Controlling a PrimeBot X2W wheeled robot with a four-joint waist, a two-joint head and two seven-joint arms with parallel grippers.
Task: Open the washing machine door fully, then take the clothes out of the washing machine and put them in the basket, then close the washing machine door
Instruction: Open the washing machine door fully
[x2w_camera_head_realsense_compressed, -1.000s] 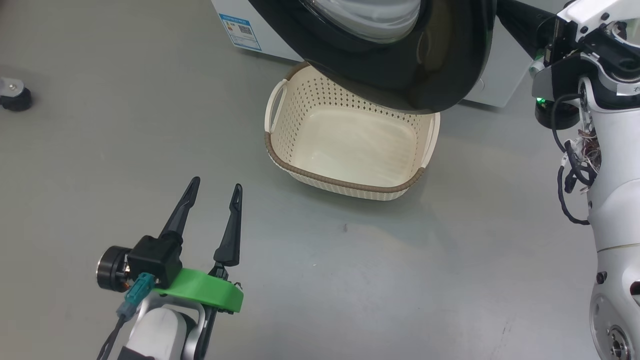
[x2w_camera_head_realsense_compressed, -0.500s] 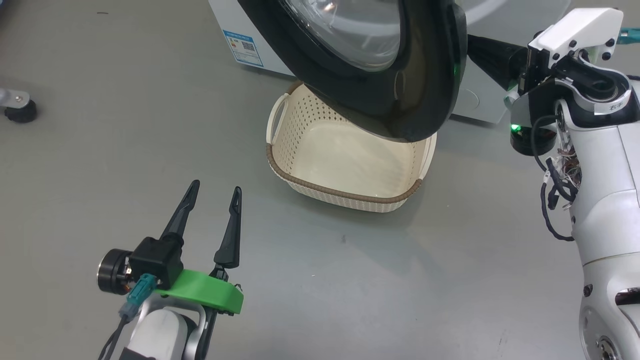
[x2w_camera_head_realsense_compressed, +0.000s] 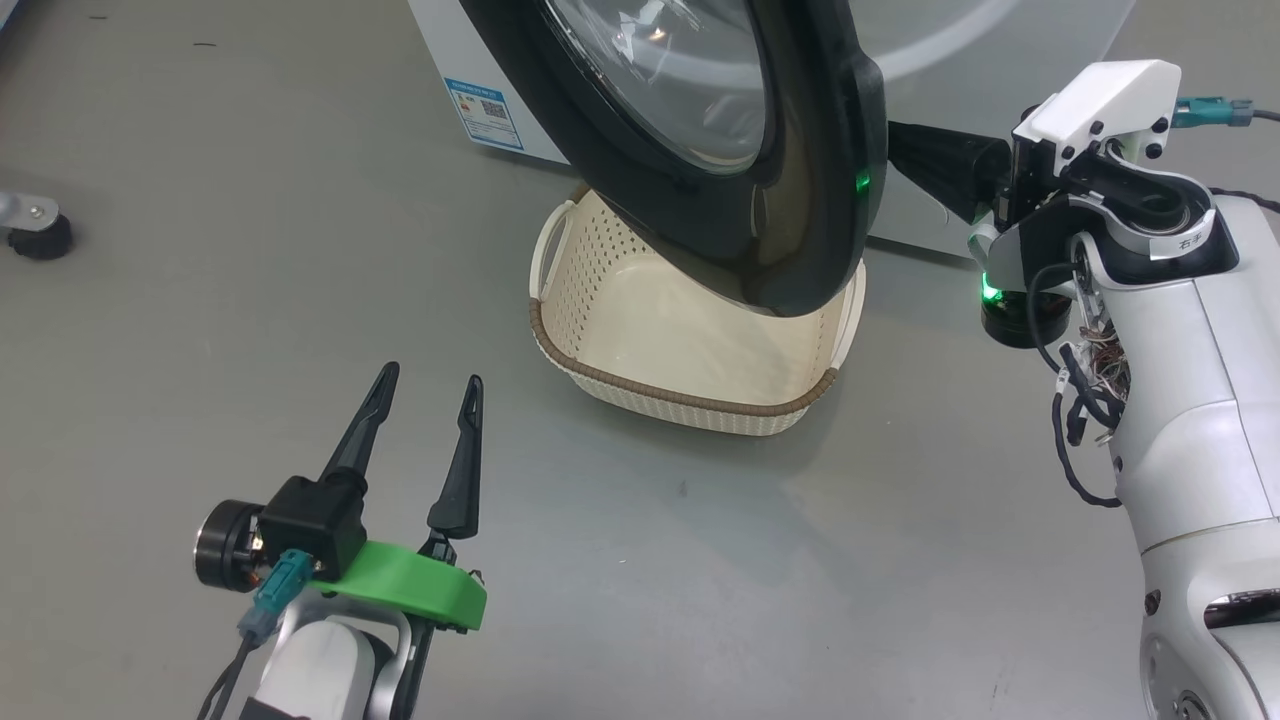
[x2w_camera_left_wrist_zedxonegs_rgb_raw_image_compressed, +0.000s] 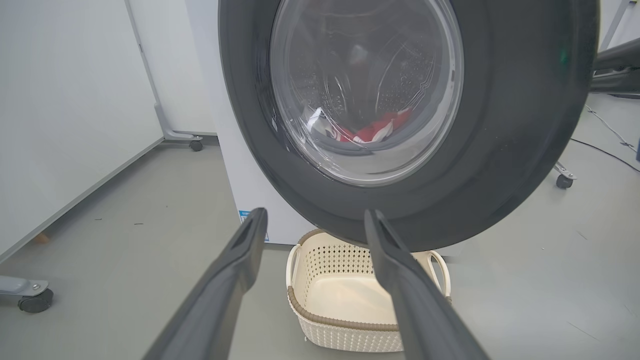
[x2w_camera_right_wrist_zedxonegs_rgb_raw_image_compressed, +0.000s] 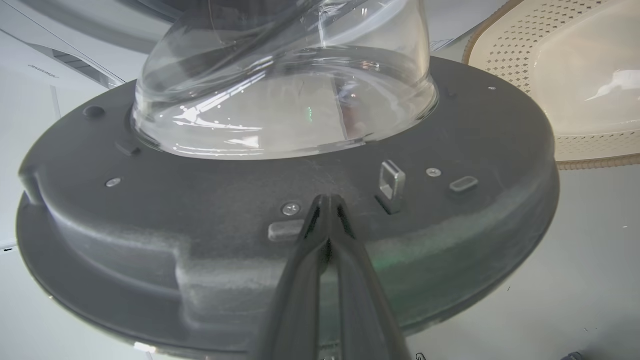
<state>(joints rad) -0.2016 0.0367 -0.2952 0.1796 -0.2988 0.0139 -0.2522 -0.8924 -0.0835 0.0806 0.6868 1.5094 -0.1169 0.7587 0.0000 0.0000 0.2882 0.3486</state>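
The washing machine door (x2w_camera_head_realsense_compressed: 800, 200) stands partly open, its lower rim hanging over the far part of the basket (x2w_camera_head_realsense_compressed: 690, 395), which sits empty on the floor in front of the washing machine (x2w_camera_head_realsense_compressed: 1030, 50); the clothes (x2w_camera_left_wrist_zedxonegs_rgb_raw_image_compressed: 372, 131) lie in the drum, seen red and white through the glass.

The likeliest trouble, as I judge it, is a slip; the right gripper (x2w_camera_right_wrist_zedxonegs_rgb_raw_image_compressed: 327, 202) does not grasp the door, it only presses closed fingertips against the smooth dark inner face, just beside the metal latch loop (x2w_camera_right_wrist_zedxonegs_rgb_raw_image_compressed: 390, 182); if the push runs off line, the tips could skid toward the rim or the glass bowl, and the door would stop short of fully open. A door left partway would cover the basket and crowd the reach into the drum; whether its lower edge could catch the basket rim I cannot tell.

The right arm reaches in from the right of the scene, forearm rising, wrist turned so the fingers point left behind the door's edge. The left gripper (x2w_camera_head_realsense_compressed: 432, 373) hangs low at the near left above the floor, fingers spread wide and pointing far, holding nothing, well apart from the basket.
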